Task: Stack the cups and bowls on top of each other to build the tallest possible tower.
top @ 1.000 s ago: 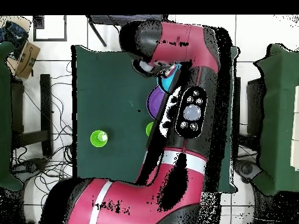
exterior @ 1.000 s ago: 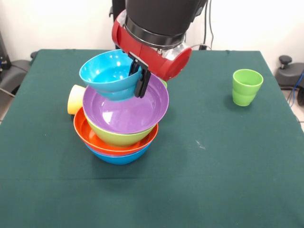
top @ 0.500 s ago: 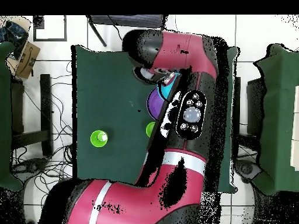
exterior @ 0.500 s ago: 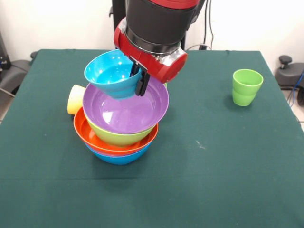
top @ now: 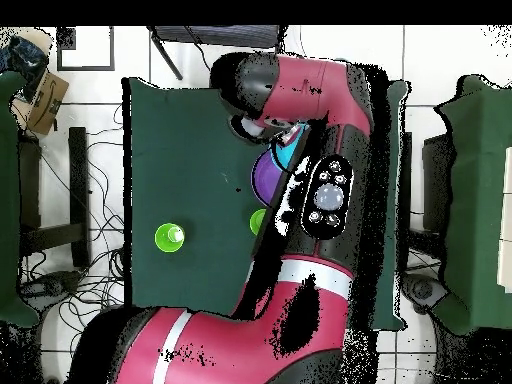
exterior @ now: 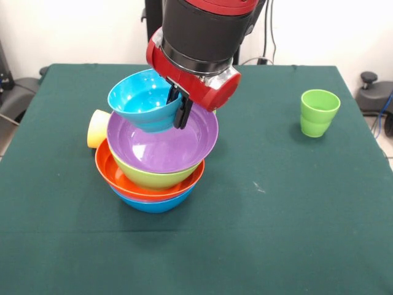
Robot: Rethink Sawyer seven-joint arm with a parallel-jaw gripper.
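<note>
While the red and black arm reaches down over the pile, its gripper [exterior: 180,106] pinches the right rim of a small turquoise glossy plastic bowl [exterior: 144,101], one of the dark fingers [exterior: 183,112] outside the wall and the other inside. The bowl hangs tilted, its open mouth turned a little toward the camera, and its base seems to sit just above or lightly on the inner left part of the large purple plastic bowl [exterior: 163,141]; I cannot tell if they touch.

The tower [exterior: 153,172] stands on the green counter [exterior: 276,203]: a blue bowl [exterior: 150,204] lowest, then an orange bowl [exterior: 123,178], a lime green bowl [exterior: 153,178] and the purple one on top.

The relation that matters is this: the held bowl lies left of the fingers and left of the purple bowl's middle, so I judge it must come rightward and level before release.

A yellow plastic cup [exterior: 97,128] lies on its side just behind the tower. A light green plastic cup [exterior: 319,112] stands upright well apart to the right.
</note>
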